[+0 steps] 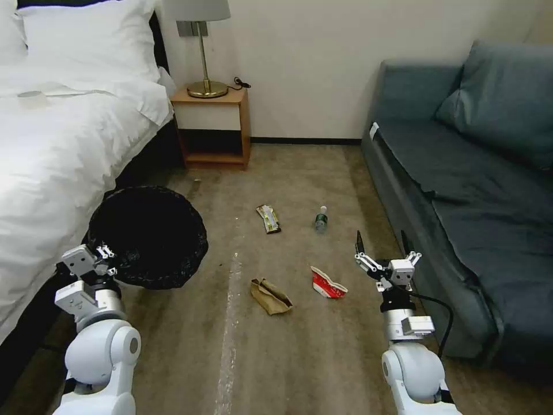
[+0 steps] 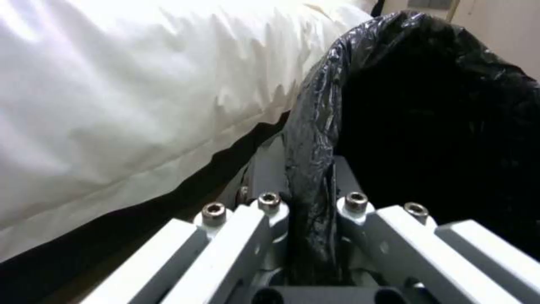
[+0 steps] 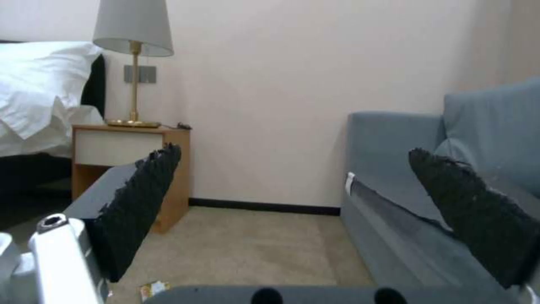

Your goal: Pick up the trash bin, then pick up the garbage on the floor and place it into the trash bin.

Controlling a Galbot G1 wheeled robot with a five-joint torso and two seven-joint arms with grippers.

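The trash bin (image 1: 151, 235), lined with a crinkled black bag, is held up beside the bed on the left. My left gripper (image 1: 109, 259) is shut on its near rim; in the left wrist view the bag-covered rim (image 2: 315, 169) runs between the two closed fingers. On the carpet lies the garbage: a crumpled brown paper bag (image 1: 271, 296), a crushed red-and-white carton (image 1: 327, 283), a yellow-green snack wrapper (image 1: 268, 219) and a small clear bottle (image 1: 321, 219). My right gripper (image 1: 383, 243) hangs open to the right of the carton, nothing between its black pads (image 3: 141, 202).
The white bed (image 1: 57, 150) fills the left side, close to the bin. A blue-grey sofa (image 1: 461, 190) runs along the right, close to my right arm. A wooden nightstand (image 1: 214, 129) with a brass lamp (image 1: 203, 52) stands at the far wall.
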